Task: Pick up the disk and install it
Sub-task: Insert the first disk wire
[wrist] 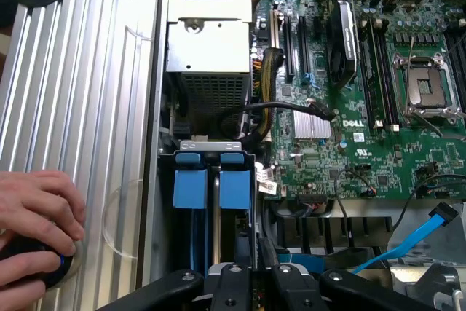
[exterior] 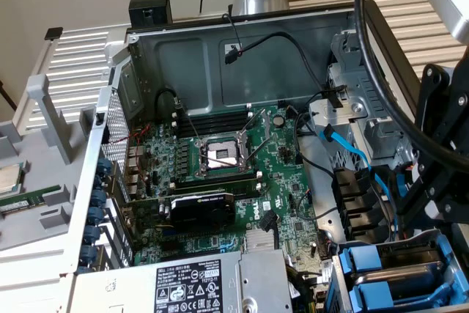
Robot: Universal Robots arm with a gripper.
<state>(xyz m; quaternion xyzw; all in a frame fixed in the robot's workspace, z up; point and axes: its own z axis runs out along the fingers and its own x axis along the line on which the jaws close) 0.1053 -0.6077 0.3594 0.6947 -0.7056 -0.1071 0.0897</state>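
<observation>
The drive cage (wrist: 162, 202) at the corner of the open computer case holds two blue-railed drives side by side. The one in line with my gripper (wrist: 237, 276) I take for the disk (wrist: 237, 187); it sits down in its slot, level with the other blue tray (wrist: 191, 187). In the exterior view the disk (exterior: 364, 260) is the upper of the two blue trays, under the black gripper (exterior: 429, 188). The jaws stand drawn together with nothing visible between them. Whether they touch the disk I cannot tell.
A person's hand (wrist: 36, 209) rests on a black knob (wrist: 33, 271) on the ribbed metal table beside the case. Also in the case are the power supply (exterior: 198, 284), motherboard (exterior: 220, 159), a blue data cable (wrist: 415, 242) and black cables (exterior: 381, 86) by the arm.
</observation>
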